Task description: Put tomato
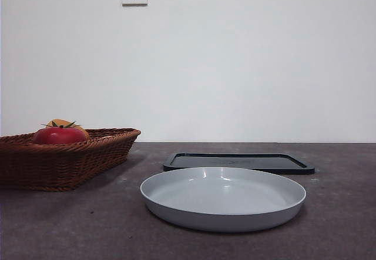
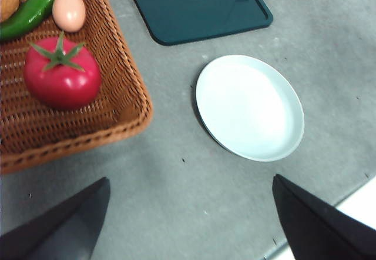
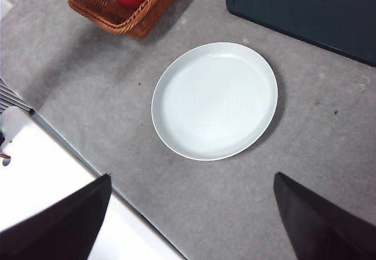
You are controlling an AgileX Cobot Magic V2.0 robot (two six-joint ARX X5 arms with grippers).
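Tomato [image 2: 61, 77] sits in the wicker basket [image 2: 126, 104], stem up, near the basket's corner closest to the plate [image 2: 249, 107]; nothing is holding it. My left gripper [image 2: 188, 225] hangs above the bare table short of both basket and plate with its jaws wide apart and nothing in them. My right gripper [image 3: 188, 225] is likewise spread and empty, high over the table edge, with the plate below it.

I judge the pick has not started, and the left arm is the better placed for it. I would bring it down over the tomato with the jaws either side of the red body, below the stem, and close gently, since the skin looks glossy and could slip. I would also keep the jaw nearest the wall clear of the wicker.

Also in the basket are a green pepper [image 2: 32, 7], an egg [image 2: 69, 11] and a brownish item at the edge I cannot identify. The plate is empty, and so is the dark tray [image 2: 197, 7] beyond it. The plate seems the likely destination, though the task does not say.
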